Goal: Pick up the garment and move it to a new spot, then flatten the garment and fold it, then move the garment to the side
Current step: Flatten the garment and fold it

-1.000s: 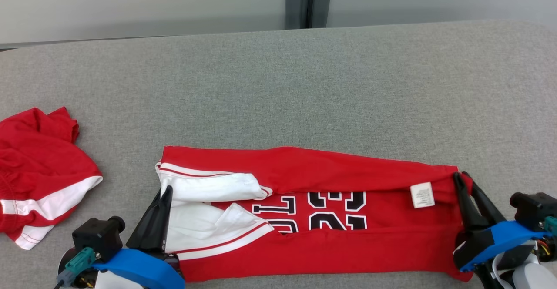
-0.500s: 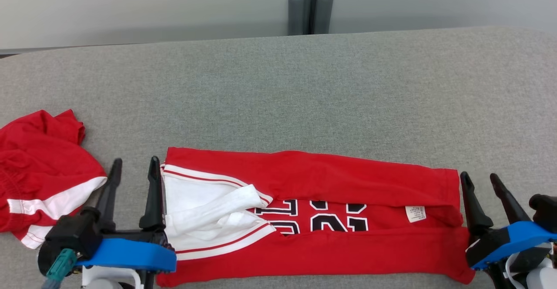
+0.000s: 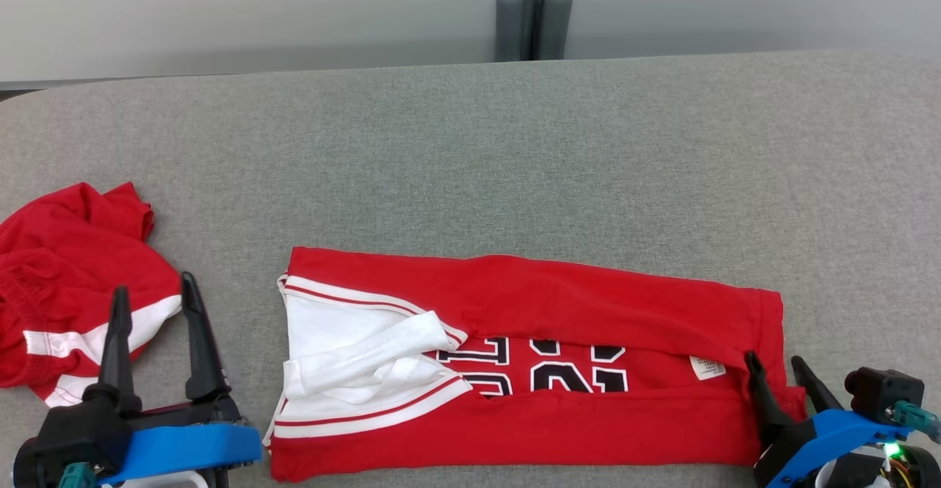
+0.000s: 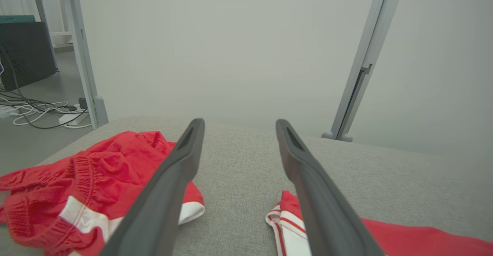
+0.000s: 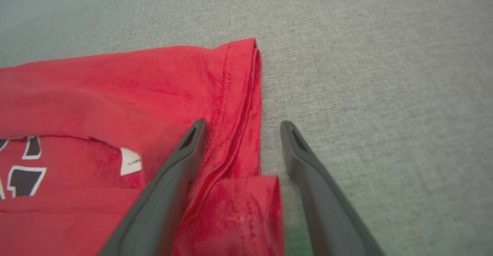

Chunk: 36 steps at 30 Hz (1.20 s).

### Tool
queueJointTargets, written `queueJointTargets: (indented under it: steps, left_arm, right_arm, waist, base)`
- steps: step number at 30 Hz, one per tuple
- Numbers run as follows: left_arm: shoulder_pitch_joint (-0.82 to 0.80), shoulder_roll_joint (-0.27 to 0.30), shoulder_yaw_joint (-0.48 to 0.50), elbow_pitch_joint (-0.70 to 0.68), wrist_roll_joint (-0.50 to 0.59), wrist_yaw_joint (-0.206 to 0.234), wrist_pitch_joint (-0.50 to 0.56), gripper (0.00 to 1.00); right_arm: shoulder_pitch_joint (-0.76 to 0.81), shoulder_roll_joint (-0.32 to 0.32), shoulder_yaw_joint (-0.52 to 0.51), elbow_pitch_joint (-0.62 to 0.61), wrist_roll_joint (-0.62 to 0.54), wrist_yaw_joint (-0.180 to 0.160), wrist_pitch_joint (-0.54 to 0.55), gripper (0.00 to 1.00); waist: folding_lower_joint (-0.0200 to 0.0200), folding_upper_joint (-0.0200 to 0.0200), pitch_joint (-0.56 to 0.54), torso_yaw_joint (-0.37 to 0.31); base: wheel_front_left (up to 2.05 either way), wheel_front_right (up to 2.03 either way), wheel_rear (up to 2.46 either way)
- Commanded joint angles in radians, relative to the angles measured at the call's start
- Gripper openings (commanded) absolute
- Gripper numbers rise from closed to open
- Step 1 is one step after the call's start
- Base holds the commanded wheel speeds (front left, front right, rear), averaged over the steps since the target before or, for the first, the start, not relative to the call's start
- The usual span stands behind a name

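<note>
On the table point(image 3: 514, 142), the shirt point(image 3: 544, 304) lies folded lengthwise, left gripper point(image 3: 153, 286) and right gripper point(image 3: 773, 359) wide, empty. Folding across likely needs fresh grips.

Your left gripper point(image 3: 153, 286) is raised by the near left corner of the worktop point(image 3: 514, 150). Its jaws are spread wide, and its two dark fingers point(image 3: 200, 341) run nearly level, pointing toward the far edge. The left wrist mount point(image 3: 184, 447), blue, lies right at the near edge. Your right gripper point(image 3: 773, 359) sits by the near right corner with its jaws likewise apart. Its fingers point(image 3: 764, 396) pitch down at the surface and lean slightly toward the left. The right wrist mount point(image 3: 831, 429), also blue, sits behind them, with a green light glowing on the wrist. In each wrist view the fingertips stand well apart.
</note>
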Motion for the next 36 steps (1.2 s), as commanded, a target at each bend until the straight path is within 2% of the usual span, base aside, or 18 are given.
queueJointTargets:
  steps: [1, 4, 5, 7, 8, 14, 23, 26, 29, 36]
  left_arm:
    - [0.007, -0.016, 0.017, 0.006, 0.018, -0.016, -0.004, 1.00]
    - [0.012, -0.049, 0.055, 0.022, 0.056, -0.049, -0.004, 1.00]
    - [0.013, -0.057, 0.066, 0.027, 0.071, -0.059, -0.004, 1.00]
    - [0.012, -0.075, 0.087, 0.037, 0.092, -0.078, -0.004, 1.00]
    - [0.013, -0.082, 0.095, 0.043, 0.105, -0.088, -0.004, 1.00]
    - [0.015, -0.118, 0.150, 0.060, 0.158, -0.126, -0.004, 1.00]
    - [0.025, -0.152, 0.205, 0.075, 0.201, -0.163, -0.004, 1.00]
    - [0.025, -0.159, 0.211, 0.078, 0.209, -0.170, -0.004, 1.00]
    - [0.021, -0.164, 0.214, 0.081, 0.214, -0.177, -0.004, 1.00]
    - [0.027, -0.170, 0.220, 0.094, 0.217, -0.187, -0.005, 1.00]
  right_arm:
    - [-0.007, 0.009, 0.010, 0.015, -0.007, 0.000, -0.005, 1.00]
    - [0.001, 0.021, 0.026, 0.042, 0.004, 0.000, -0.007, 1.00]
    - [0.003, 0.024, 0.031, 0.050, 0.008, 0.000, -0.009, 0.59]
    - [0.005, 0.029, 0.042, 0.058, 0.014, 0.001, -0.016, 0.05]
    - [0.005, 0.032, 0.047, 0.059, 0.020, 0.001, -0.020, 0.00]
    - [-0.013, 0.004, 0.037, 0.059, 0.047, 0.000, -0.046, 0.00]
    - [-0.045, -0.123, -0.083, 0.027, 0.061, 0.000, -0.035, 0.00]
    - [-0.044, -0.147, -0.106, 0.001, 0.052, 0.000, -0.014, 0.00]
    - [-0.040, -0.144, -0.101, -0.041, 0.048, 0.000, 0.006, 0.00]
    - [0.001, -0.079, -0.028, -0.166, 0.050, 0.000, 0.038, 0.00]
  waist:
    - [0.0000, 0.0000, 0.000, 0.002]
    - [0.0000, 0.0000, 0.002, 0.006]
    - [0.0000, 0.0000, 0.002, 0.006]
    - [0.0000, 0.0000, 0.002, 0.007]
    - [0.0000, 0.0000, 0.002, 0.007]
    - [0.0000, 0.0000, -0.004, -0.002]
    - [0.0000, 0.0000, -0.022, -0.017]
    - [0.0000, 0.0000, -0.025, -0.020]
    - [0.0000, 0.0000, -0.028, -0.024]
    - [0.0000, 0.0000, -0.042, -0.027]
  base:
    - [0.00, 0.00, 0.00]
    - [0.00, 0.00, 0.00]
    - [0.00, 0.00, 0.00]
    - [0.00, 0.00, 0.00]
    - [0.00, 0.00, 0.00]
    - [0.00, 0.00, 0.00]
    - [0.00, 0.00, 0.00]
    - [0.00, 0.00, 0.00]
    - [0.00, 0.00, 0.00]
    - [0.00, 0.00, 0.00]
